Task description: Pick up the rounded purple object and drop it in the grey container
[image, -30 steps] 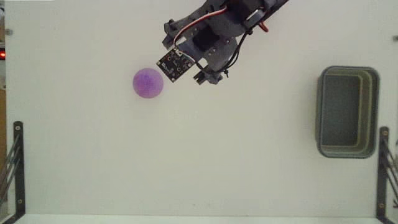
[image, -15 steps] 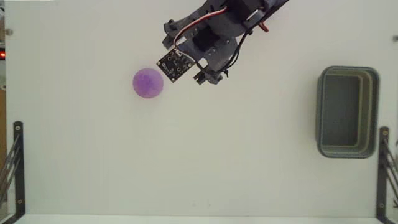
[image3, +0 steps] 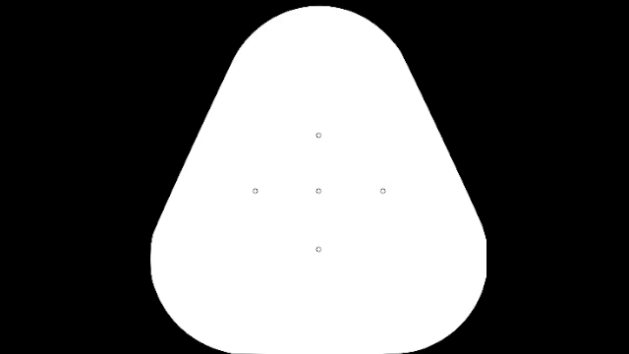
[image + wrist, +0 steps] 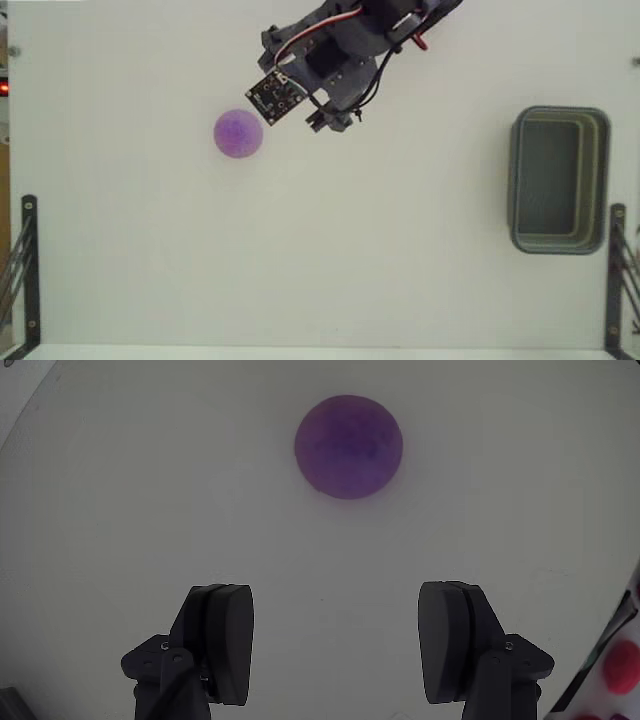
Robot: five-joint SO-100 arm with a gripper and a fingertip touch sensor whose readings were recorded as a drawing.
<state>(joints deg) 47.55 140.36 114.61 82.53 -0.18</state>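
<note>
The rounded purple object (image 4: pixel 238 134) lies on the white table, left of centre in the fixed view. My gripper (image 4: pixel 289 88) hovers just up and to the right of it, under a small black circuit board, without touching it. In the wrist view the ball (image 4: pixel 348 445) sits ahead of the gripper (image 4: pixel 337 610), roughly centred on the gap. Both black fingertips (image 4: pixel 226 622) stand wide apart with nothing between them. The grey container (image 4: pixel 601 180) rests empty at the far right of the fixed view.
Black metal brackets (image 4: pixel 24 270) stand at the table's lower left and lower right (image 4: pixel 615 270) edges, the right one just below the container. A pink-red spotted thing (image 4: pixel 622 660) shows at the wrist view's lower right corner.
The gripper has shifted slightly upward and to the left in the fixed view. The ball and container have not moved.
</note>
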